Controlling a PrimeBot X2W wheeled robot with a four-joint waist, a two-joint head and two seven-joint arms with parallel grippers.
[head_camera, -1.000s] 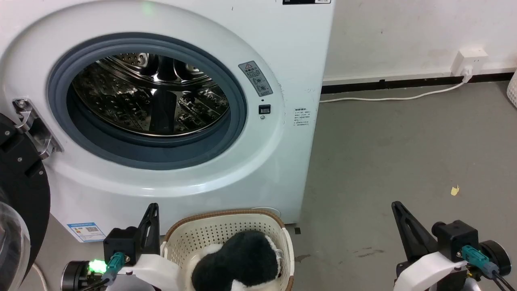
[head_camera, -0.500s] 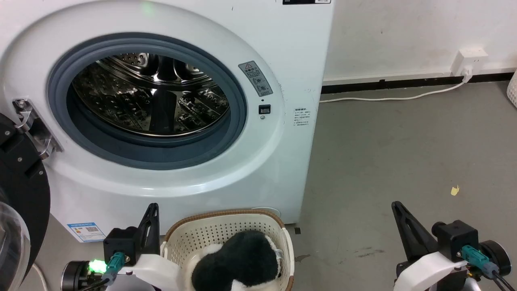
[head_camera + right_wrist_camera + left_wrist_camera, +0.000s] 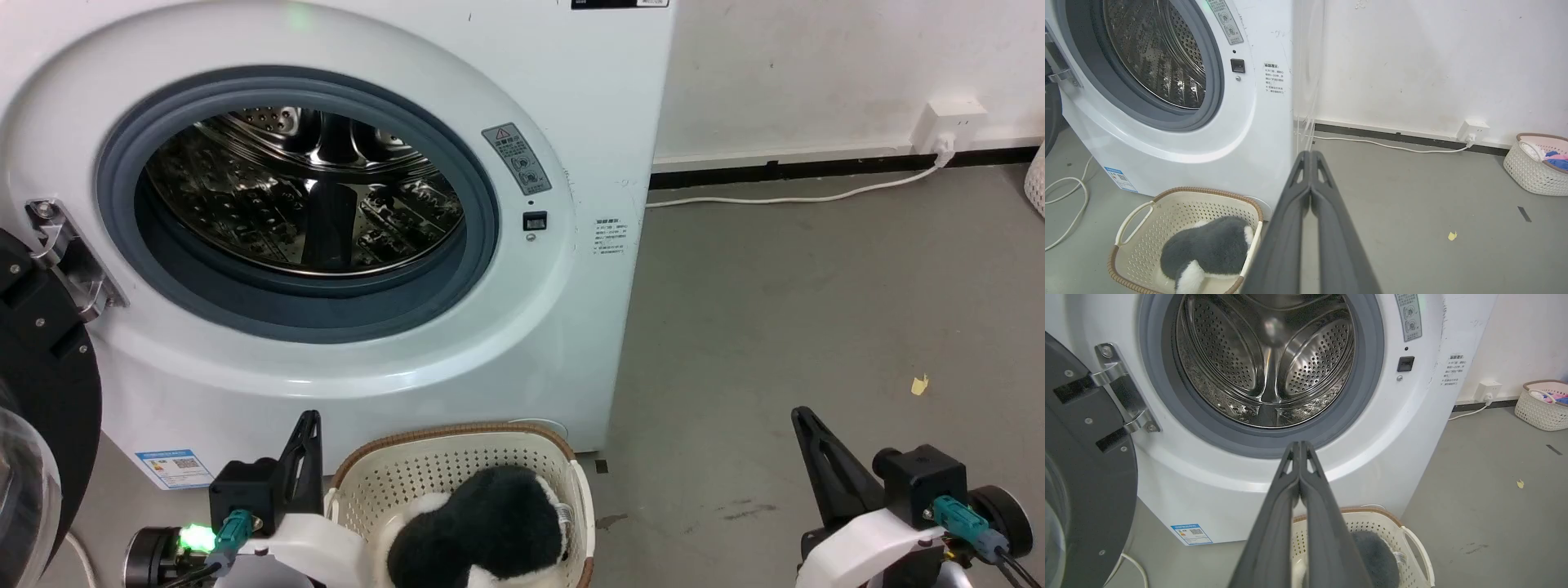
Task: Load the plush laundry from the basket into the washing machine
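The grey floor [image 3: 775, 310] bears the washing machine [image 3: 539, 343], the basket [image 3: 445, 430], a white cable [image 3: 784, 198] and a yellow scrap [image 3: 920, 385].

No wording is showing sharply enough to read. On the washer [image 3: 588, 98], a grey sticker [image 3: 516, 158] just right of the door ring [image 3: 482, 204] is showing a warning triangle above two round icons. Further right of the ring, a small print block [image 3: 611, 237] is blurring out. Below the ring, leftward, a blue-and-white label [image 3: 174, 467] is carrying a QR code; high above-right, a black strip [image 3: 620, 3] is bearing illegible white marks.
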